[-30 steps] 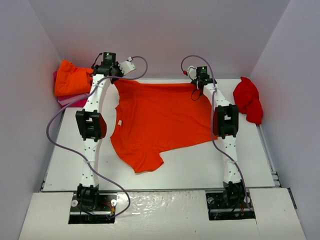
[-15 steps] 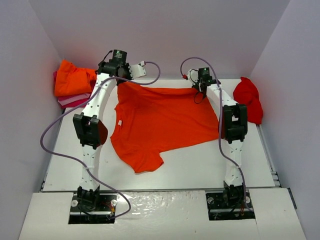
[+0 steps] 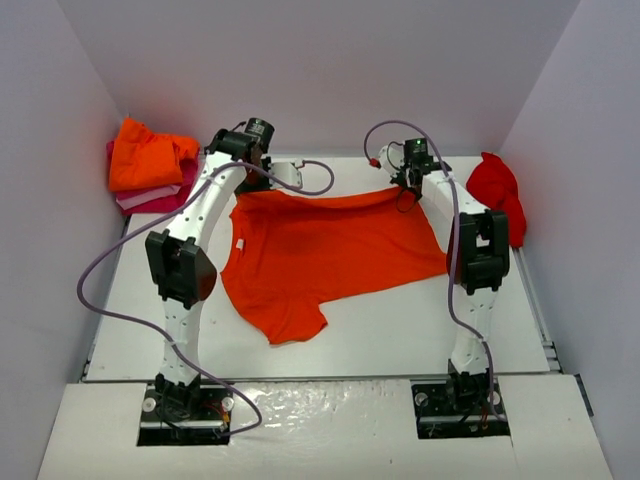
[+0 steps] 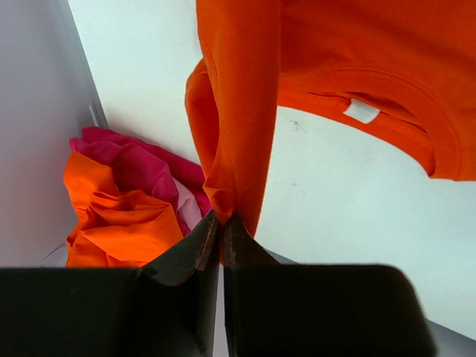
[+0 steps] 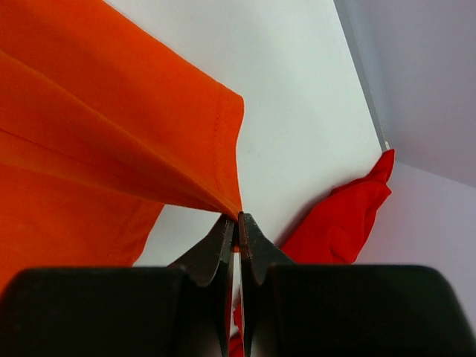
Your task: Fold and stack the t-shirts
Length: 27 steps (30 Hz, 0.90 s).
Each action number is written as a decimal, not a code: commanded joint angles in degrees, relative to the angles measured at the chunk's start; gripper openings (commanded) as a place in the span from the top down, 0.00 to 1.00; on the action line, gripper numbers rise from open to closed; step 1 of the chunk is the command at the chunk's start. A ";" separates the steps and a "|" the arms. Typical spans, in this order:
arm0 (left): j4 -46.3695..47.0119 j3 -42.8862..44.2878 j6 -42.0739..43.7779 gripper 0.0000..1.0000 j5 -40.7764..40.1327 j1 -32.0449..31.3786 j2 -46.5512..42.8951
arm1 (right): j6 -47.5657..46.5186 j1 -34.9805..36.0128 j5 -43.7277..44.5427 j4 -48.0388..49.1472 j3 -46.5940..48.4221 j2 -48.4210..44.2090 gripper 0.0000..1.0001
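Seen from above, the wrists hide both pinch points on the bright orange cotton t-shirt (image 3: pixel 320 250), which lies spread on the white table (image 3: pixel 400 320) with its far edge lifted and taut. The left gripper (image 4: pixel 221 223) is clamped on a bunched fold, and the right gripper (image 5: pixel 237 223) is pinched tight on a hem corner. The crumpled red garment (image 5: pixel 338 223) is partly cut off.

We lose the orange t-shirt's (image 3: pixel 330 245) left pinch point behind the left arm (image 3: pixel 182 268), the red shirt's (image 5: pixel 338 219) end behind the right tool (image 5: pixel 237 218).
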 commanded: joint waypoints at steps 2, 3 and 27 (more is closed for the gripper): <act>-4.66 0.40 -0.99 1.00 -2.24 -0.37 -8.18 | -2.27 -1.01 -0.99 -0.41 -1.70 -8.99 1.00; -5.38 0.26 -1.17 1.00 -2.33 -0.46 -8.63 | -2.63 -0.96 -1.44 -1.21 -2.15 -9.89 1.00; -24.63 -7.83 -9.01 0.43 8.84 -4.86 -13.42 | -10.86 -1.25 -12.48 -38.16 -6.15 -8.64 0.50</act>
